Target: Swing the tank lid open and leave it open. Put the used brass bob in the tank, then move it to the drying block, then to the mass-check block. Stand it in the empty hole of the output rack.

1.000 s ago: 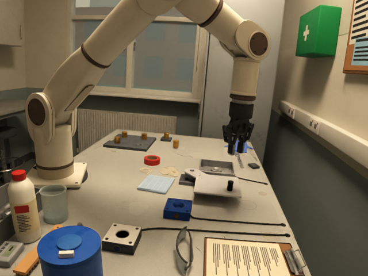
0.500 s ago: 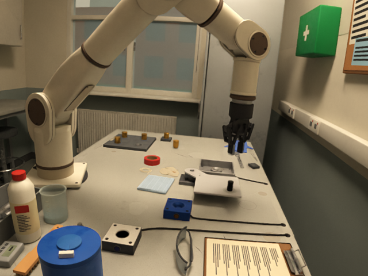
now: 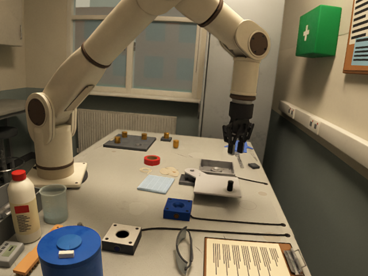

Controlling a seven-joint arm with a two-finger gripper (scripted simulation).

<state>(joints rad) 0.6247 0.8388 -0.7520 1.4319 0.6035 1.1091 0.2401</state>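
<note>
My gripper (image 3: 236, 151) hangs above the far right of the bench, behind the grey tank (image 3: 217, 168). The tank lid (image 3: 216, 184) is swung aside toward the near edge, its black knob (image 3: 230, 185) upright, and the tank's inside shows a round metal fitting. A loose brass bob (image 3: 176, 143) stands on the bench at the far side, beside a small dark pad carrying another bob (image 3: 166, 136). The output rack (image 3: 130, 141) behind holds three bobs and one empty hole. The blue block (image 3: 177, 209) and the grey block (image 3: 122, 238) sit nearer the front. The gripper is partly open and holds nothing.
The bench's right edge and the wall lie close to the gripper, with a blue object (image 3: 239, 147) just behind it. A red tape roll (image 3: 152, 160), a light blue pad (image 3: 156, 184), cables, safety glasses (image 3: 184, 248) and a clipboard (image 3: 246, 257) occupy the bench.
</note>
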